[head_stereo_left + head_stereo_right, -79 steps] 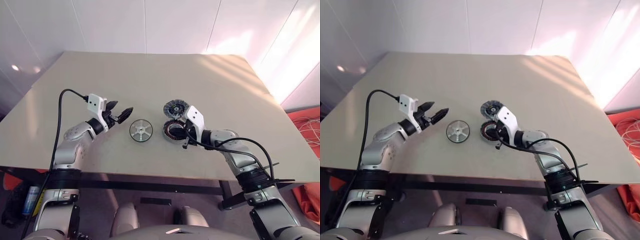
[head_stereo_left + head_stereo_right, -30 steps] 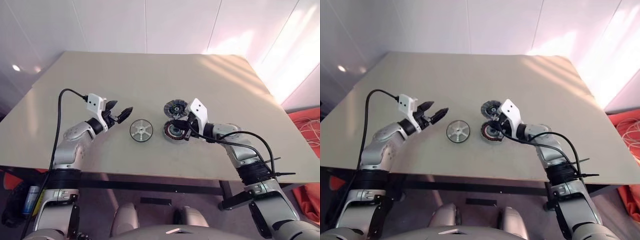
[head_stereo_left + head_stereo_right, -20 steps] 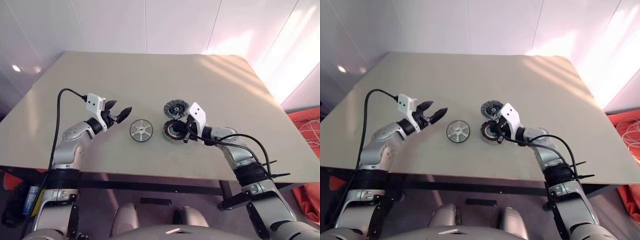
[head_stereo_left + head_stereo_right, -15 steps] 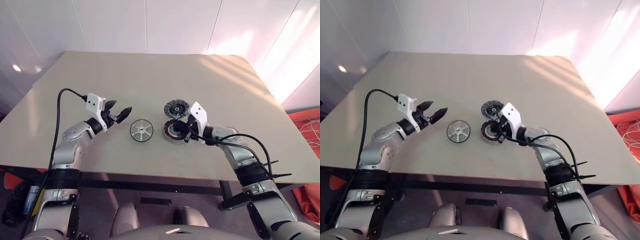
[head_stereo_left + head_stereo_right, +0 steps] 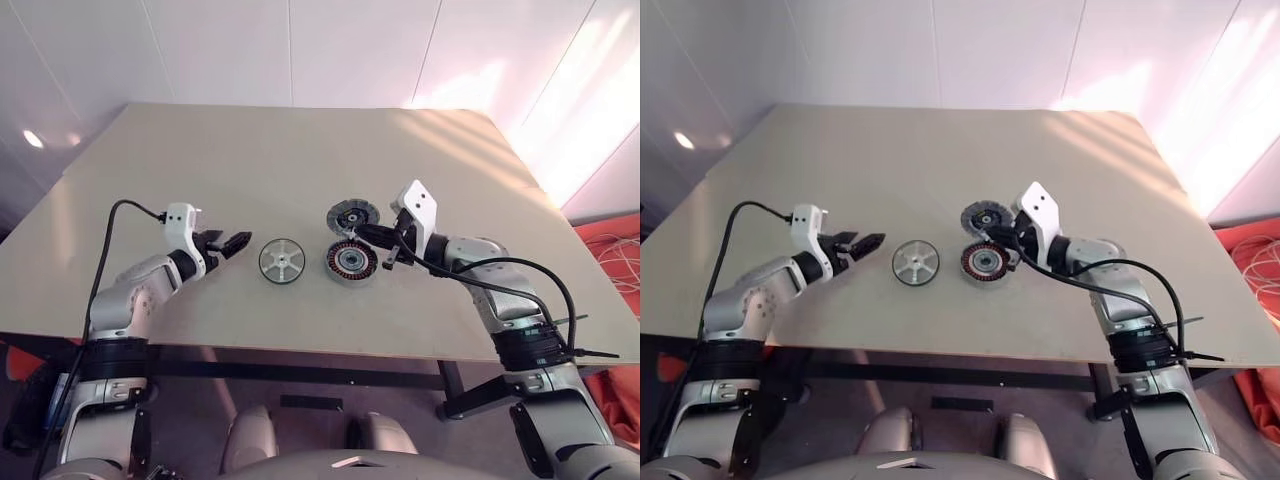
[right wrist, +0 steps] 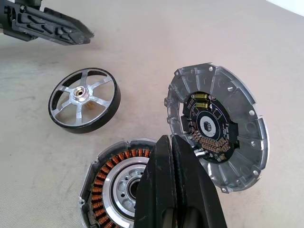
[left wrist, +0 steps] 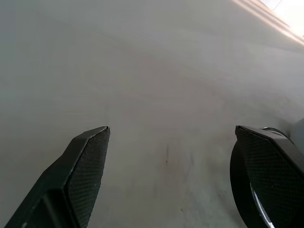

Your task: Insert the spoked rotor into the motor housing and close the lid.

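Note:
The silver spoked rotor (image 5: 281,261) lies flat on the table, a dark band around its rim. Just right of it sits the motor housing (image 5: 351,263), its coppery windings facing up around a silver centre. The lid (image 5: 351,215) stands open on the housing's far side, joined at the edge, its inner face (image 6: 218,128) showing a dark circuit board. My right gripper (image 5: 364,232) is shut and empty, hovering over the seam between lid and housing (image 6: 116,183). My left gripper (image 5: 238,241) is open, low over the table, a short way left of the rotor (image 6: 84,99).
The beige table (image 5: 300,150) stretches wide around the parts, with its front edge close below them. A black cable runs from each wrist back along the arm. An orange cloth (image 5: 615,250) lies on the floor past the table's right side.
My left gripper has dropped closer to the table and rolled, staying open. My right gripper has lifted and shifted toward the lid, uncovering the housing.

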